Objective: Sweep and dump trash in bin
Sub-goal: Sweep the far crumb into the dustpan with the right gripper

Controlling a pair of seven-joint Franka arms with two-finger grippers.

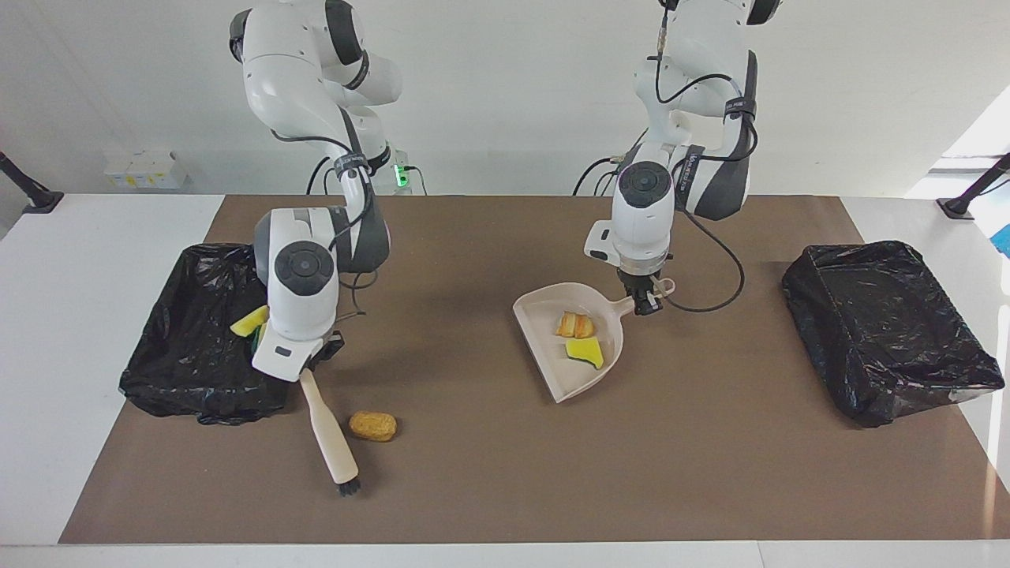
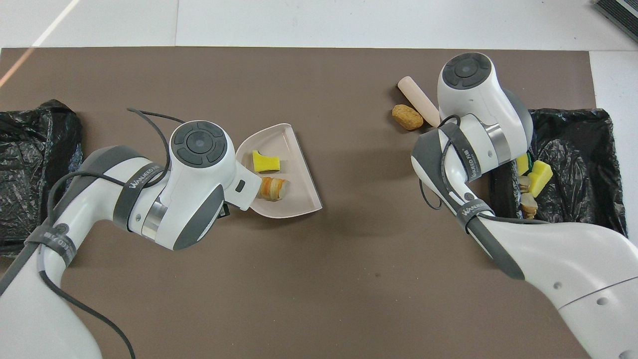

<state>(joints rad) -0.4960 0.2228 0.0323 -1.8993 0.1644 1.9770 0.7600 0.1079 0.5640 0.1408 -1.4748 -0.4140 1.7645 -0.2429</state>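
- Lying loose on the brown mat (image 1: pixel 505 473), one golden-brown lump (image 1: pixel 372 426) is the only scrap not yet gathered; it sits just beside the brush (image 1: pixel 331 438), toward the right arm's end of the table.
- Judging from that, the sweeping looks mostly done: one scrap to push into the pan, then a dump to make.
- Holding the brush by its handle, the right gripper (image 1: pixel 309 369) is clamped tight on it, low over the mat next to the nearer bin's edge; the brush slants away from the robots with its dark bristles down at the mat.
- The dustpan (image 1: pixel 544 312) rests near the table's middle, well apart from the loose lump, and carries two scraps: a bread-like piece (image 1: pixel 576 324) and a yellow sponge chunk (image 1: pixel 585 352).
- The left gripper (image 1: pixel 647 301) is closed on the dustpan's handle.
- The black-lined bin (image 1: pixel 181 363) at the right arm's end already holds trash: yellow sponge pieces (image 2: pixel 538 174) and some pale or brown bits (image 2: pixel 527 204), partly hidden by the right arm, so I cannot count them.
- The second black-lined bin (image 1: pixel 884 315) at the left arm's end shows nothing inside it from the facing view.
- Still to do, as I judge it: bring lump and pan together, sweep it in, and tip the pan's load into a bin.
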